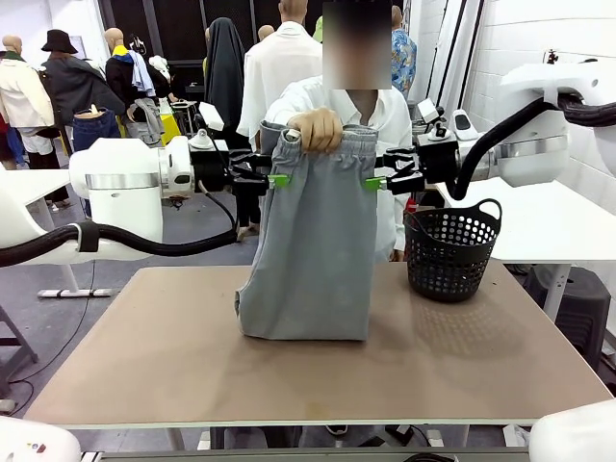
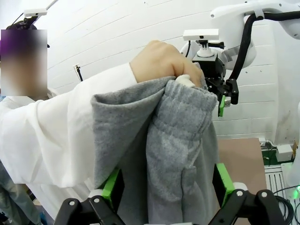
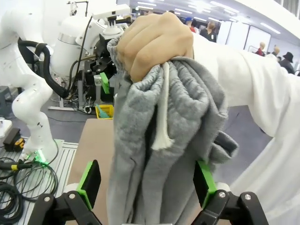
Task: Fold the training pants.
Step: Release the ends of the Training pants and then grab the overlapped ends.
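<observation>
- The left gripper (image 2: 167,185) has its jaws spread wide. The bunched grey cloth of the training pants (image 1: 308,260) hangs between its two green pads, and the pads are not pressed in on it.
- The right gripper (image 3: 146,185) is just as wide apart, with the same cloth hanging between its pads. I cannot tell whether either pad brushes the fabric.
- Seen from the front, the two grippers come in level from either side. Each sits at one edge of the pants just below the waistband (image 2: 187,108).
- The person's hand (image 1: 316,128) grips the gathered waistband in a fist at the top middle and holds the pants upright. The pale drawstring (image 3: 161,117) dangles below the fist.
- The lower end of the pants rests on the table (image 1: 173,356), with a bulge of cloth pushed out at the bottom left.
- The table top is a plain brown board. A black mesh basket (image 1: 450,252) stands on its far right part, near the pants but apart from them.
- The person stands at the far side in a white sleeve (image 2: 61,140), largely hidden behind the cloth.
- Beyond the table are a grey floor and a white brick wall (image 2: 117,37).
- The pants' legs are folded or bunched out of sight, so their layout is unclear. Both wrist views cut off each gripper's fingers at the bottom edge.
</observation>
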Motion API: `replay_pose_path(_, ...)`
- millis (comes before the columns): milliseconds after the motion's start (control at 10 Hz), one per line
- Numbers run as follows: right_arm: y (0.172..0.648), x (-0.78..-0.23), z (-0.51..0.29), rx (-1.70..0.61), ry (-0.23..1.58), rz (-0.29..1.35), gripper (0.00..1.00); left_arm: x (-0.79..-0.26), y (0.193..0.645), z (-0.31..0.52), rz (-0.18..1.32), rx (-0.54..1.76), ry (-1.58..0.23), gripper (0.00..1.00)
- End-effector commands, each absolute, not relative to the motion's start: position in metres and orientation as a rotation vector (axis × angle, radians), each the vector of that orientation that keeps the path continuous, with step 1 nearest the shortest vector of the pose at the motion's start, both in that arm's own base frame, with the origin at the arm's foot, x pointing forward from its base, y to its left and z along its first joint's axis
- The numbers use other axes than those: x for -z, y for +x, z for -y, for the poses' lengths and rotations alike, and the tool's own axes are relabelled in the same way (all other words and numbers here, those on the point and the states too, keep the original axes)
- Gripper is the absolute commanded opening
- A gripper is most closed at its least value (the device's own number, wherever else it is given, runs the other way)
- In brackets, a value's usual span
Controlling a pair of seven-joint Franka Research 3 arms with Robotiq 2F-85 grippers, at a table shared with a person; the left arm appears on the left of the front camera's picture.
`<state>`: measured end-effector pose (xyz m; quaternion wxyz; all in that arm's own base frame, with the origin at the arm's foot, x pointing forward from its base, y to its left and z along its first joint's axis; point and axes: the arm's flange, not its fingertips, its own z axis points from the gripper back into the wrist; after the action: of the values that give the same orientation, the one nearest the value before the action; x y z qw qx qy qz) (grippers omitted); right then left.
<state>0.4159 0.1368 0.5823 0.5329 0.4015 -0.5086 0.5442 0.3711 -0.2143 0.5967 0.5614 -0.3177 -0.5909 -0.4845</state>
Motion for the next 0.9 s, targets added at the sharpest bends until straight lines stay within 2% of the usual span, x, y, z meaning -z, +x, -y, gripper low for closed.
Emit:
replay_pose_path(0, 0.4104, -0.5807, -0.1325, -1.247, 0.938, 1.220, 1.00, -0.5961, 0.3645, 0.2097, 1.416, 1.090, -0.740, 1.00)
replay_pose_path(700, 0.4098, -0.5804, -0.1253, -1.155, 0.903, 1.291, 1.00, -0.5971, 0.3618, 0.2038, 1.421, 1.087, -0.733, 1.00)
replay_pose_path(800, 0.4085, -0.5799, -0.1276, -1.144, 0.945, 1.290, 1.00, -0.5974, 0.3617, 0.2028, 1.419, 1.090, -0.734, 1.00)
